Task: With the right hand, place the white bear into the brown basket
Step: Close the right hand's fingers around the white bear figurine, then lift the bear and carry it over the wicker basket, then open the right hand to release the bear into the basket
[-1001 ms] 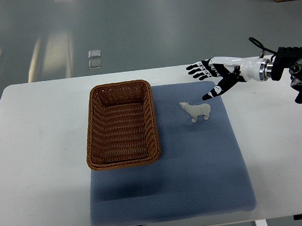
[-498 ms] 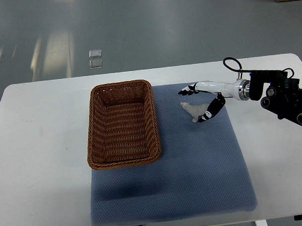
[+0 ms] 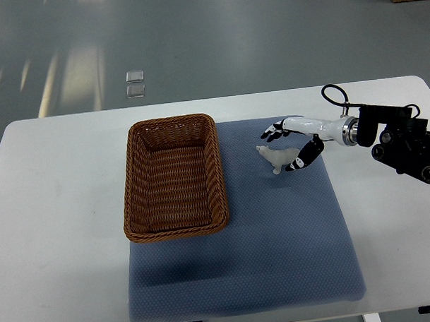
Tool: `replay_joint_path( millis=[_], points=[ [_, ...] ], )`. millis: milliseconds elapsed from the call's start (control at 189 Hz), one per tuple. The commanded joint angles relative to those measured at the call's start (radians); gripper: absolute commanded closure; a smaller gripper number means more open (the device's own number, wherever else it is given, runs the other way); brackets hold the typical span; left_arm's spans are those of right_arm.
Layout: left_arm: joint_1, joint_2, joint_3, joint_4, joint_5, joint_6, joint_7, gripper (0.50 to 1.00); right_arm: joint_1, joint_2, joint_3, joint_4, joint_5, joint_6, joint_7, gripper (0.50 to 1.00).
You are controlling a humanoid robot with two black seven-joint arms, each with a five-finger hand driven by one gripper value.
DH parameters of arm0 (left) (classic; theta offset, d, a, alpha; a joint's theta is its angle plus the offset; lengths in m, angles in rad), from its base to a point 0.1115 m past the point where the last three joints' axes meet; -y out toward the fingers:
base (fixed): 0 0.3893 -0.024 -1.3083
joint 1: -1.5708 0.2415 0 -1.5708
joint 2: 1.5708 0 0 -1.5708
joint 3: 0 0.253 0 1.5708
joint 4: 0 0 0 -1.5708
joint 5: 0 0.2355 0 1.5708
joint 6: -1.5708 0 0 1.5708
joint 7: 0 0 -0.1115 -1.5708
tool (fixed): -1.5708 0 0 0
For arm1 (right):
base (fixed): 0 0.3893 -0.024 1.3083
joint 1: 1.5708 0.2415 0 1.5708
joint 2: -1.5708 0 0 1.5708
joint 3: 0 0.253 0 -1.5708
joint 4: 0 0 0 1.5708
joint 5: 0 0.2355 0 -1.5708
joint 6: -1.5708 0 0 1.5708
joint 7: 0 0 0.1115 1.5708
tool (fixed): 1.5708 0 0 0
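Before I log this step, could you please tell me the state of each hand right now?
Right hand: around the white bear on the blue mat, fingers not yet closed, so open.
Left hand: not in view.

Bright, even overhead light, pale glare streaks on the floor, soft shadows, sharp focus.

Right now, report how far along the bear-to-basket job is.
Done: the right hand has reached the white bear on the blue mat, fingers above it and thumb beside it. In hand: closing a grasp; whether the bear is gripped can't be told, and it is not lifted. Left: lift, carry left and set it in the brown basket, which holds nothing yet.
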Motion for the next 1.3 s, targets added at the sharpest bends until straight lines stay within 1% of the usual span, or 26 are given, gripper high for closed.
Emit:
replay_joint_path(
  millis=[0,74,85,132,260,365,424,514,715,842,948,1043,1224,1229,1234,1239,1245,1250,1255,1261,1266,1271,1276,1282,1287,1292],
  points=[
    [0.001,0.000,0.000,0.001,0.000,0.000,0.000,0.500,-0.003,0.000,0.000,0.000,-0.001,0.000,0.002,0.899],
    [-0.001,0.000,0.000,0.001,0.000,0.000,0.000,0.500,-0.001,0.000,-0.010,0.000,-0.009,0.000,0.004,0.965],
    [-0.001,0.000,0.000,0.001,0.000,0.000,0.000,0.500,-0.001,0.000,-0.010,0.000,-0.009,0.000,0.004,0.965],
    [0.001,0.000,0.000,-0.001,0.000,0.000,0.000,0.500,0.002,0.000,-0.023,0.000,-0.014,-0.002,0.005,1.000],
    [0.001,0.000,0.000,-0.001,0.000,0.000,0.000,0.500,0.005,0.000,-0.028,0.001,-0.014,-0.020,0.017,1.000],
    [-0.001,0.000,0.000,0.001,0.000,0.000,0.000,0.500,0.013,-0.003,-0.025,0.001,-0.012,-0.027,0.063,1.000],
    [-0.001,0.000,0.000,0.001,0.000,0.000,0.000,0.500,0.043,-0.001,-0.023,0.003,-0.009,-0.027,0.085,1.000],
    [0.001,0.000,0.000,0.001,0.000,0.000,0.000,0.500,0.086,0.003,-0.020,0.011,0.000,-0.030,0.094,1.000],
    [0.001,0.000,0.000,-0.001,0.000,0.000,0.000,0.500,0.204,0.183,-0.031,-0.005,0.005,-0.065,0.096,1.000],
    [0.001,0.000,0.000,0.001,0.000,0.000,0.000,0.500,0.280,0.278,-0.074,-0.020,-0.004,-0.065,0.094,1.000],
    [0.001,0.000,0.000,-0.001,0.000,0.000,0.000,0.500,0.306,0.382,-0.189,-0.092,-0.009,-0.074,0.091,1.000],
    [0.001,0.000,0.000,-0.001,0.000,0.000,0.000,0.500,0.286,0.416,-0.254,-0.149,-0.010,-0.103,0.091,1.000],
    [0.001,0.000,0.000,-0.001,0.000,0.000,0.000,0.500,0.235,0.436,-0.266,-0.157,-0.009,-0.160,0.083,1.000],
    [0.001,0.000,0.000,-0.001,0.000,0.000,0.000,0.500,0.235,0.436,-0.264,-0.157,-0.007,-0.163,0.083,0.985],
    [0.001,0.000,0.000,-0.001,0.000,0.000,0.000,0.500,0.235,0.436,-0.264,-0.157,-0.007,-0.163,0.083,0.985],
    [0.001,0.000,0.000,0.001,0.000,0.000,0.000,0.500,0.235,0.436,-0.261,-0.157,-0.001,-0.168,0.082,0.910],
    [0.001,0.000,0.000,0.001,0.000,0.000,0.000,0.500,0.235,0.436,-0.261,-0.157,-0.001,-0.168,0.082,0.910],
    [-0.001,0.000,0.000,0.001,0.000,0.000,0.000,0.500,0.234,0.436,-0.260,-0.157,0.002,-0.171,0.082,0.831],
    [-0.001,0.000,0.000,0.001,0.000,0.000,0.000,0.500,0.234,0.436,-0.260,-0.157,0.002,-0.171,0.082,0.830],
    [-0.001,0.000,0.000,0.001,0.000,0.000,0.000,0.500,0.234,0.436,-0.258,-0.157,0.003,-0.177,0.082,0.735],
    [-0.001,0.000,0.000,0.001,0.000,0.000,0.000,0.500,0.234,0.436,-0.258,-0.157,0.003,-0.177,0.082,0.734],
    [0.001,0.000,0.000,0.001,0.000,0.000,0.000,0.500,0.232,0.436,-0.257,-0.157,0.006,-0.183,0.080,0.641],
    [0.001,0.000,0.000,0.001,0.000,0.000,0.000,0.500,0.232,0.436,-0.257,-0.157,0.006,-0.183,0.080,0.640],
    [0.001,0.000,0.000,0.001,0.000,0.000,0.000,0.500,0.231,0.436,-0.254,-0.155,0.009,-0.189,0.080,0.571],
    [0.001,0.000,0.000,0.001,0.000,0.000,0.000,0.500,0.231,0.436,-0.254,-0.155,0.009,-0.189,0.080,0.570],
    [0.001,0.000,0.000,-0.001,0.000,0.000,0.000,0.500,0.229,0.436,-0.252,-0.155,0.011,-0.197,0.082,0.550]
  ],
)
